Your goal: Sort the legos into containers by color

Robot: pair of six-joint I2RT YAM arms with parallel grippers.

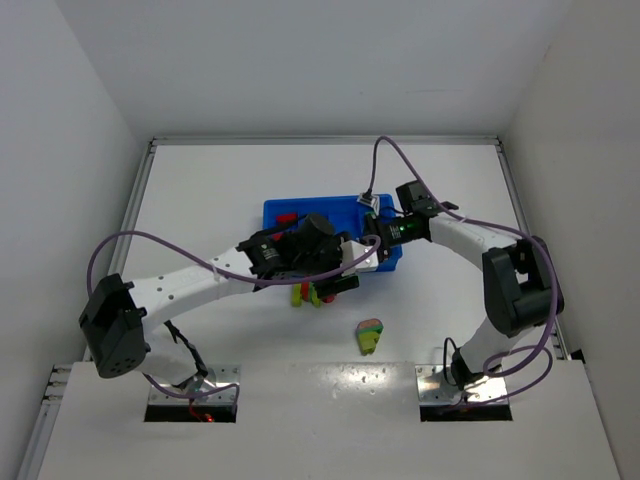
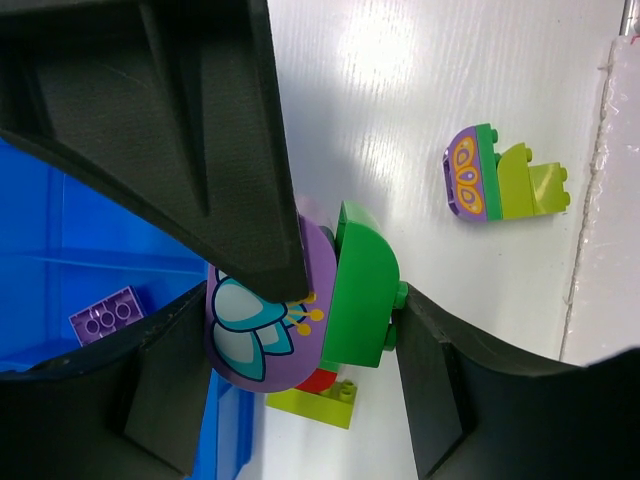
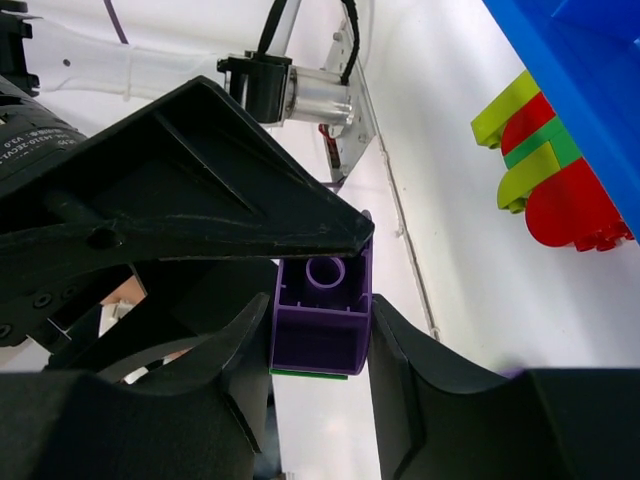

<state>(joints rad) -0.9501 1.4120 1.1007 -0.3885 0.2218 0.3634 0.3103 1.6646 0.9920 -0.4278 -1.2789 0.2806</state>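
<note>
A purple butterfly brick (image 2: pixel 260 330) joined to a green brick (image 2: pixel 365 290) hangs beside the blue tray (image 1: pixel 275 212). My left gripper (image 2: pixel 305 315) is opening around this pair, one finger on the purple face and one on the green studs. My right gripper (image 3: pixel 320 320) is shut on the same purple brick (image 3: pixel 320 325), seen from its hollow underside. The two grippers meet at the middle of the tray's near edge, the left gripper (image 1: pixel 345 268) just below the right gripper (image 1: pixel 372 245). A purple brick (image 2: pixel 107 313) and a red brick (image 1: pixel 288 217) lie in the tray.
A yellow-green, red and green cluster (image 1: pixel 310 293) lies on the table just in front of the tray, also in the right wrist view (image 3: pixel 545 170). A purple, green and yellow-green cluster (image 1: pixel 370 335) lies nearer the bases, also in the left wrist view (image 2: pixel 500 175). White walls enclose the table.
</note>
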